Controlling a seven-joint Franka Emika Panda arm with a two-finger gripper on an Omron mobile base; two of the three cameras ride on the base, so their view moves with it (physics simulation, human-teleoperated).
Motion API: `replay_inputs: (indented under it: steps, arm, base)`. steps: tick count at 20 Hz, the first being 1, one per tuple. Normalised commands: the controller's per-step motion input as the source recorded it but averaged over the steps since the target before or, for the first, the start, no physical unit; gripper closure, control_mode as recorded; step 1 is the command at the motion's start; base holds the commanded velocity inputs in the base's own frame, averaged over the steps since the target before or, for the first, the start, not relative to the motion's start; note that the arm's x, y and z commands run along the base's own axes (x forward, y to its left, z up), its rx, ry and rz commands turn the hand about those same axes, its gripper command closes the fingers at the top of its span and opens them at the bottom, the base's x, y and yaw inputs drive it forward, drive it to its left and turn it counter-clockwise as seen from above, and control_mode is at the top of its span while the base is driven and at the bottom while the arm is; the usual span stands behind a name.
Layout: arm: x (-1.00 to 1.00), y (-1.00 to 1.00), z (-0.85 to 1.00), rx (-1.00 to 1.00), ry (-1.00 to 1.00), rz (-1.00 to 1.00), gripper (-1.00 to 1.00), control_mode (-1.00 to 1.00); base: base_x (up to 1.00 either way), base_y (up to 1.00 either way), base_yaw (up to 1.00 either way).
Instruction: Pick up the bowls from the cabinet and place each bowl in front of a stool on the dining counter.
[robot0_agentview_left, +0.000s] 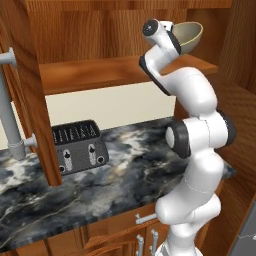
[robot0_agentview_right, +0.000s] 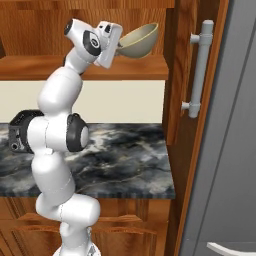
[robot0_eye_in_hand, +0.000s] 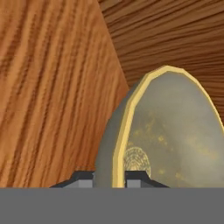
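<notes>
One bowl (robot0_agentview_right: 141, 40) is tilted at the right end of the cabinet shelf (robot0_agentview_right: 130, 67), cream inside with a pale rim. My gripper (robot0_agentview_right: 120, 46) is shut on its near rim, reaching in at shelf height. In the hand view one fingertip (robot0_eye_in_hand: 84, 180) lies outside the bowl (robot0_eye_in_hand: 175, 131) wall and the other inside, with the gripper (robot0_eye_in_hand: 109, 181) clamped on the rim. From the left base view the bowl (robot0_agentview_left: 190, 34) shows behind my hand, above the shelf (robot0_agentview_left: 90, 74). I cannot tell whether it still touches the shelf.
The cabinet door (robot0_agentview_left: 30, 100) stands open on the left with its grey bar handle (robot0_agentview_left: 10, 110); another door and handle (robot0_agentview_right: 200, 70) are on the right. Below lies the marbled wall counter (robot0_agentview_left: 110, 185) with a toaster (robot0_agentview_left: 77, 145). A grey panel (robot0_agentview_right: 230, 150) fills the far right.
</notes>
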Motion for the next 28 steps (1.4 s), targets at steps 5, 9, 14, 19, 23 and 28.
replay_inputs:
  steps: [5, 9, 14, 19, 23, 28]
  arm:
    - [-0.80, 0.11, -0.07, 0.00, 0.00, 0.00, 1.00, -1.00]
    - [-1.00, 0.01, -0.05, 0.00, -0.05, 0.00, 1.00, -1.00]
    - [-1.00, 0.00, 0.01, 0.02, -0.10, 0.00, 1.00, -1.00]
    - [-1.00, 0.07, -0.02, 0.03, -0.01, 0.05, 1.00, -1.00]
    - [-1.00, 0.18, -0.10, 0.05, 0.01, 0.08, 1.00, -1.00]
    - [-1.00, 0.11, -0.02, 0.13, 0.04, 0.09, 1.00, -1.00]
  base:
    - [0.00, 0.00, 0.00]
    - [0.00, 0.00, 0.00]
    - [0.00, 0.00, 0.00]
    - [0.00, 0.00, 0.00]
    - [0.00, 0.00, 0.00]
    - [0.00, 0.00, 0.00]
